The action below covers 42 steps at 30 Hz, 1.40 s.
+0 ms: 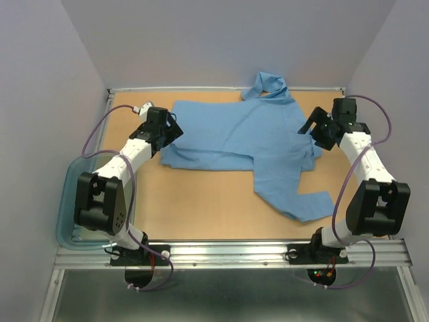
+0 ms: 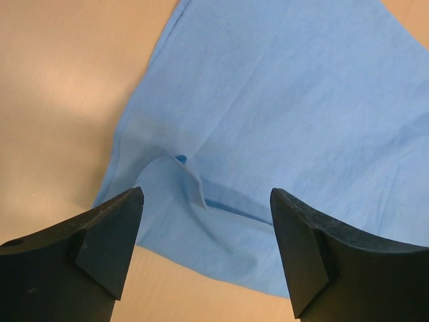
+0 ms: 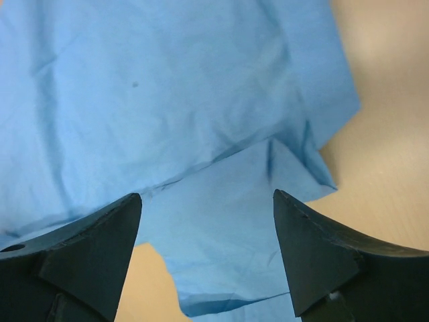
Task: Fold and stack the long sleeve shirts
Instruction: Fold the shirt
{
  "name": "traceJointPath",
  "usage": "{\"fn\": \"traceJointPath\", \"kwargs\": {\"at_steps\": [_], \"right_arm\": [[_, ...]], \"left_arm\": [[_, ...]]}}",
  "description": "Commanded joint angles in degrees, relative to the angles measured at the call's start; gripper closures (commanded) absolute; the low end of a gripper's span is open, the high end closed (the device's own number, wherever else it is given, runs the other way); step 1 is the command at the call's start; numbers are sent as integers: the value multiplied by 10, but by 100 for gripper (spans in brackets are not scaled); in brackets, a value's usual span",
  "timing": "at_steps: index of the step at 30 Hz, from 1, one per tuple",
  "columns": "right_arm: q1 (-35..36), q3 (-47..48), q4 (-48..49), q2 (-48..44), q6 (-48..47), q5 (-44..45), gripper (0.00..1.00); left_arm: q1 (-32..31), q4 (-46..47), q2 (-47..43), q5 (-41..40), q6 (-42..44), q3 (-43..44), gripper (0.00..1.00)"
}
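Note:
One light blue long sleeve shirt [image 1: 241, 137] lies spread across the back half of the wooden table, collar at the far edge and one sleeve trailing to the front right. My left gripper [image 1: 170, 129] hovers open over the shirt's left edge; the left wrist view shows a folded corner of the cloth [image 2: 201, 221] between its fingers [image 2: 110, 238]. My right gripper [image 1: 314, 127] hovers open over the shirt's right edge; the right wrist view shows a folded layer of the cloth [image 3: 221, 221] between its fingers [image 3: 315, 248]. Neither holds anything.
A clear bluish plastic tub [image 1: 66, 201] sits off the table's left side beside the left arm. Grey walls close in the back and sides. Bare wood [image 1: 194, 201] shows in front of the shirt.

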Motion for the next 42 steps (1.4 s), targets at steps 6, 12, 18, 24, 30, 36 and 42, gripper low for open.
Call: {"fn": "traceJointPath", "kwargs": {"at_steps": [6, 12, 18, 24, 30, 36, 42], "right_arm": [[159, 28, 66, -14, -26, -98, 16], [184, -22, 146, 32, 19, -148, 16], [184, -32, 155, 71, 30, -127, 17], [184, -31, 153, 115, 29, -53, 20], [176, -23, 155, 152, 26, -2, 21], [154, -15, 154, 160, 31, 36, 21], [143, -4, 144, 124, 12, 71, 20]], "left_arm": [[-6, 36, -90, 59, -6, -70, 19], [-6, 57, -52, 81, -17, -78, 23], [-6, 73, -14, 73, -33, -82, 26], [12, 82, 10, 52, -33, -99, 26], [43, 86, 28, 49, -28, -112, 26], [55, 86, 45, 61, -27, -111, 26], [64, 75, 23, 54, -21, -127, 26]]}}
